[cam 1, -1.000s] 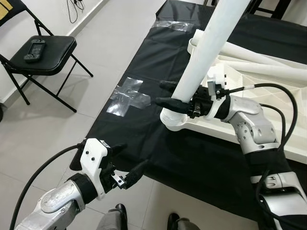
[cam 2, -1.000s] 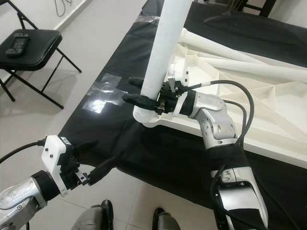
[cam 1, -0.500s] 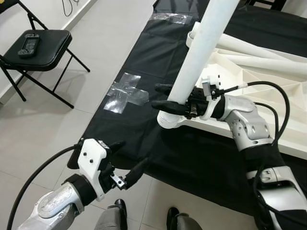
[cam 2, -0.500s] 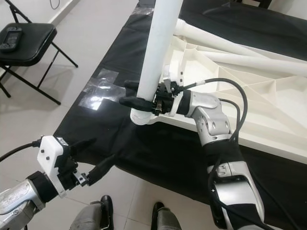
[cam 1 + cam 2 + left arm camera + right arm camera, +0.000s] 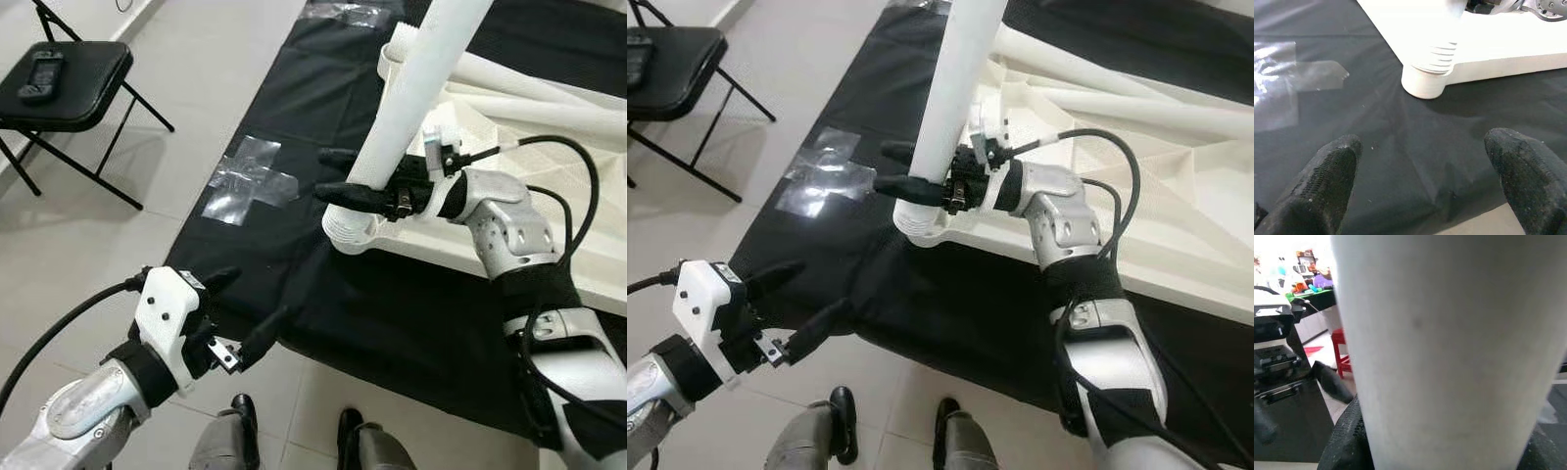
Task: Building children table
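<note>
Gripping the white table leg [image 5: 411,103] just above its threaded base, our right hand [image 5: 338,176] is closed around it at the corner socket of the upturned tabletop [image 5: 549,127]; our left hand [image 5: 245,313] hovers open, empty, over the black cloth's [image 5: 392,323] edge.

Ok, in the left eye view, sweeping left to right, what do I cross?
Black folding chair → left gripper → clear tape patch → right gripper around the upright white table leg → white tabletop.

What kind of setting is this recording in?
Likely a tiled room set up for assembly: a taped-down black tablecloth holds the white tabletop, with a folding chair nearby.
</note>
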Robot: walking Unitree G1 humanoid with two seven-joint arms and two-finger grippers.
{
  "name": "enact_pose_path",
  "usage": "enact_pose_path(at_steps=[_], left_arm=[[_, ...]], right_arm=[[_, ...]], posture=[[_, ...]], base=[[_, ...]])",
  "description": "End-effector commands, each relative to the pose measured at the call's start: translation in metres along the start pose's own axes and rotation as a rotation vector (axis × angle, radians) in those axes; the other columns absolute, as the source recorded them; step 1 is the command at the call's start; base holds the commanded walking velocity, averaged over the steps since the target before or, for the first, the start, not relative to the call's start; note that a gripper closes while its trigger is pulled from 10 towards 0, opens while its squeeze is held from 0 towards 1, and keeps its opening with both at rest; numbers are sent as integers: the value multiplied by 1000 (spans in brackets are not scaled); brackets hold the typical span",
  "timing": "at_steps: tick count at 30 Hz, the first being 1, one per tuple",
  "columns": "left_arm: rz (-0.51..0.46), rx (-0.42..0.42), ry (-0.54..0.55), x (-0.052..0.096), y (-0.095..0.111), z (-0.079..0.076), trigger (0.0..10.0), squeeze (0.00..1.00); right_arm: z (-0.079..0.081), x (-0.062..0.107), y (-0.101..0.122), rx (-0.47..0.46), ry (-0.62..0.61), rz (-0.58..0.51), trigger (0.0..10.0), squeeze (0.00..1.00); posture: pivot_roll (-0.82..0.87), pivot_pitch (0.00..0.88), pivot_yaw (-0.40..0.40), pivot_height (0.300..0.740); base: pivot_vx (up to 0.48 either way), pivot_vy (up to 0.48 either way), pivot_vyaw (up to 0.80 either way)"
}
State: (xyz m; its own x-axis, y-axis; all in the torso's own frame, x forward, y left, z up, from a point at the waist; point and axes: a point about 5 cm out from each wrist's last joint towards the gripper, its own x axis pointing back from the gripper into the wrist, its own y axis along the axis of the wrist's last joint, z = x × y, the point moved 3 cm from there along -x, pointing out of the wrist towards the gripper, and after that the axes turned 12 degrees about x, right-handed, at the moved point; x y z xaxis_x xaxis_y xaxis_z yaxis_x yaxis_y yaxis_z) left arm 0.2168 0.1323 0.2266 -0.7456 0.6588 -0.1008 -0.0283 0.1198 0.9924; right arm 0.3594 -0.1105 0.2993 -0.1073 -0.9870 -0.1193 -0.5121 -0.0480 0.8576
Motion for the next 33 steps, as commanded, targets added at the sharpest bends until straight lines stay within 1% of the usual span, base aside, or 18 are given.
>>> enact_pose_path(at_steps=[1,3,5,7,8,11,14,17,19,21,22,23,25,30,33], left_arm=[[20,9,-22,2,-1,-4,10000,0],[20,8,-24,3,0,-5,10000,0],[22,4,-30,2,2,-5,10000,0],[22,4,-30,2,2,-5,10000,0],[23,3,-34,2,3,-6,10000,0],[23,3,-35,2,4,-6,10000,0],[25,2,-39,1,4,-7,10000,0],[26,2,-40,1,5,-7,10000,0],[26,2,-43,0,5,-8,10000,0],[26,2,-43,0,5,-8,10000,0],[25,2,-44,0,5,-8,10000,0],[25,2,-44,0,5,-8,10000,0],[24,2,-47,-1,5,-9,10000,0],[23,3,-48,-3,6,-9,10000,0],[25,2,-49,-3,6,-9,10000,0]], right_arm=[[5,5,-14,-53,6,37,10000,0],[4,6,-13,-57,14,34,10000,0],[4,7,-12,-64,54,35,10000,0],[4,7,-12,-64,54,35,10000,0],[6,7,-11,-67,105,45,10000,0],[8,7,-11,-67,137,54,10000,0],[15,5,-11,-59,237,98,10000,0],[17,4,-11,-56,259,110,10000,0],[21,0,-11,-29,318,158,10000,0],[21,0,-11,-29,318,158,10000,0],[22,-3,-10,-11,348,184,10000,0],[22,-3,-10,-11,348,184,10000,0],[24,-8,-9,32,396,216,10000,0],[27,-12,-8,65,433,234,10000,0],[29,-10,-9,91,441,240,10000,0]], posture=[[166,494,-66,740],[166,497,-64,740],[166,501,-65,740],[166,501,-65,740],[167,502,-65,740],[167,503,-65,740],[167,503,-66,740],[167,503,-66,740],[164,502,-68,740],[164,502,-68,740],[163,501,-69,740],[163,501,-69,740],[160,501,-74,740],[157,499,-76,740],[155,499,-76,740]], base=[[0,0,0],[0,0,0],[0,0,0],[0,0,0],[0,0,0],[0,0,0],[0,0,0],[0,0,0],[0,0,0],[0,0,0],[0,0,0],[0,0,0],[0,0,0],[0,0,0],[0,0,0]])
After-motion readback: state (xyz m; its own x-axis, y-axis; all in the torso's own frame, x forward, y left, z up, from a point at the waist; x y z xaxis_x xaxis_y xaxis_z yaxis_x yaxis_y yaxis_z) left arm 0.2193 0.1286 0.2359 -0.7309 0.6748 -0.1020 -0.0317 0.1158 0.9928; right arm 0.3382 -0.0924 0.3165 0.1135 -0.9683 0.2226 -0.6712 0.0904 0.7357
